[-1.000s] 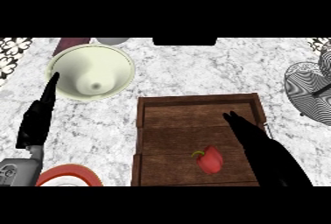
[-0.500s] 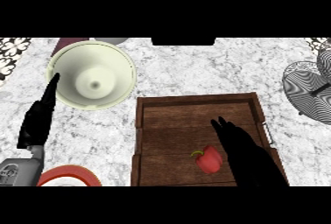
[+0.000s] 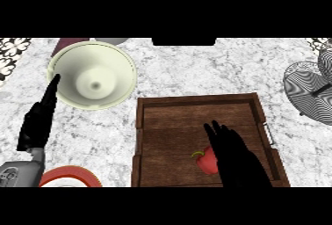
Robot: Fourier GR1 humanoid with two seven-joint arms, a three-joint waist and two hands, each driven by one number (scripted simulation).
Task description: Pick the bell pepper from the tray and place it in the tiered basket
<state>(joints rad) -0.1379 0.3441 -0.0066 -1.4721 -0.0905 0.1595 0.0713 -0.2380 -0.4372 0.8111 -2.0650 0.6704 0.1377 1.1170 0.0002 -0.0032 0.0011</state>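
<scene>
I have the red bell pepper (image 3: 207,161) lying on the floor of the wooden tray (image 3: 194,105), near its front edge and a little right of the middle. My right hand (image 3: 230,149) is over the tray, fingers straight and held close together, pointing away from me toward the tray's far wall. The pepper sits on the hand's left, at its inner edge; the black hand covers the pepper's right side, so I can't say whether they touch or whether the hand is above it. I see nothing curled round the pepper, so I judge it is not yet grasped.

The pepper's green stem shows at its upper left, so I read its long axis as running from far-left to near-right, slanting across the line of my fingers. The coming move turns on this: the pepper lies left of and slightly under the palm, so I would shift the hand a touch left and lower before closing.

My left hand (image 3: 40,118) is well apart, out on the marble counter (image 3: 194,70) left of the tray, fingers straight, the tips reaching the rim of the pale green bowl (image 3: 94,74). The right hand is plainly nearer.

The tiered basket (image 3: 311,85) stands at the right edge, beyond the tray's far right corner.
</scene>
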